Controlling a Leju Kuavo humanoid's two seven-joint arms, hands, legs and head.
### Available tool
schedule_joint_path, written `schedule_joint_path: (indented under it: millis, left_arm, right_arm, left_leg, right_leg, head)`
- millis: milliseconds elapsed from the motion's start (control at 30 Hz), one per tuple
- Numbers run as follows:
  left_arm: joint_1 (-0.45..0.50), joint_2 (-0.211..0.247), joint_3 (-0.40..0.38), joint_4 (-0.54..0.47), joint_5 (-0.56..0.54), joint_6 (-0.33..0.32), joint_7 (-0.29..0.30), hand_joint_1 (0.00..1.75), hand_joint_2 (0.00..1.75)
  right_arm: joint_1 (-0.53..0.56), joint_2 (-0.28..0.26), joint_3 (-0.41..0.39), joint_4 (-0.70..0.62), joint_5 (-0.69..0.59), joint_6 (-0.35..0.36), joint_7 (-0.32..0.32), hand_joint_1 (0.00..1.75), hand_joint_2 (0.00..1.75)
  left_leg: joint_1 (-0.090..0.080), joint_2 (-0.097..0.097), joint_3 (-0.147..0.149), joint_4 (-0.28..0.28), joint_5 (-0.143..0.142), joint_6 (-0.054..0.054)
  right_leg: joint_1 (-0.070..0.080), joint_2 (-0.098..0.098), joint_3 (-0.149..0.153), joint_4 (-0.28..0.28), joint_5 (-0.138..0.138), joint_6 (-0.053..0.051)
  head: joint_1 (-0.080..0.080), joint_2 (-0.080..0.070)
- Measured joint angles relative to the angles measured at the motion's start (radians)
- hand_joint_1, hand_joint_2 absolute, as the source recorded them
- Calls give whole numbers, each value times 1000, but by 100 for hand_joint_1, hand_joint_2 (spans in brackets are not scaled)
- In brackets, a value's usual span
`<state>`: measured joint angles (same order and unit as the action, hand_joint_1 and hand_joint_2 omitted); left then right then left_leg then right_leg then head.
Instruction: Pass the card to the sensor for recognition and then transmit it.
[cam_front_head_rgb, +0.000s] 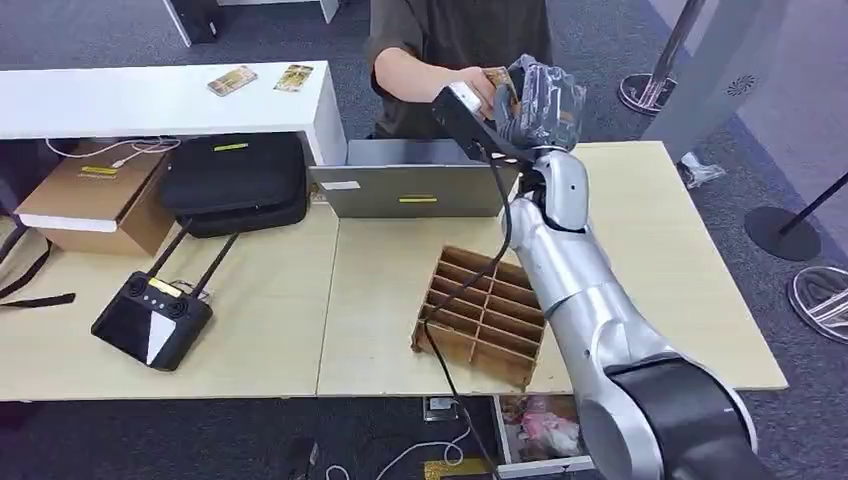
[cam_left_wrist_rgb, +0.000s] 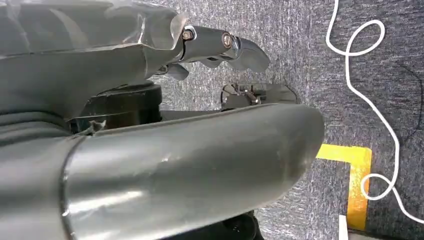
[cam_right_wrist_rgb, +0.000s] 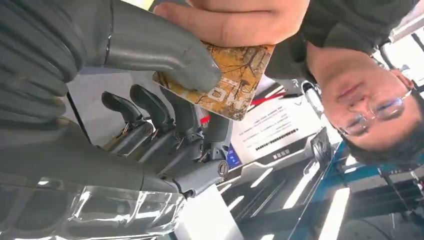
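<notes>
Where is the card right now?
The card is raised beyond the laptop, under the right hand's thumb, with a person's hand also gripping it.

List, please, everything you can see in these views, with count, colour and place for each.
card: one, orange-brown print, between the right hand's thumb and a person's hand
spare cards: two, brownish, on the white counter at the back left
laptop: one, grey, at the table's far edge, before the person
divider tray: one, brown cardboard, on the table near the middle
remote controller: one, black with two antennas, front left of the table
bag: one, black, back left
cardboard box: one, brown, far left
table: one, light wood
cable: one, white, on the grey floor
person's hand: one, on the card
right hand: silver-grey, raised over the laptop
left hand: grey, hanging above the floor
</notes>
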<state>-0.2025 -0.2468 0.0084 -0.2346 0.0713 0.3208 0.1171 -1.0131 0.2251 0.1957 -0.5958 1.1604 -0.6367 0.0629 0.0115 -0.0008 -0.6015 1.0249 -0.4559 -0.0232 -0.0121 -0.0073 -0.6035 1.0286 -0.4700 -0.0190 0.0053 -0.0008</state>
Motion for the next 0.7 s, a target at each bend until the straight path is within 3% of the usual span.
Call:
schedule_joint_path:
  millis: [200, 233, 700]
  left_arm:
    - [-1, 0, -10, 0, 0, 0, 3, 0, 0]
    - [-1, 0, -11, 0, 0, 0, 3, 0, 0]
    - [-10, 0, -11, 0, -2, 4, 5, 0, 0]
  right_arm:
    - [0, 0, -2, 19, -5, 0, -6, 173, 175]
    - [0, 0, -3, 21, -5, 0, -6, 0, 175]
    - [2, -1, -21, 28, -35, 34, -39, 0, 175]
  left_leg:
    - [0, -1, -2, 0, 0, 0]
    - [0, -1, -2, 0, 0, 0]
    - [0, 1, -1, 0, 0, 1]
  right_leg:
    - [0, -1, -1, -1, -1, 1]
    - [0, -1, -1, -1, -1, 1]
    - [0, 1, -1, -2, 0, 0]
  head:
    - [0, 0]
    - [0, 0]
    - [0, 0]
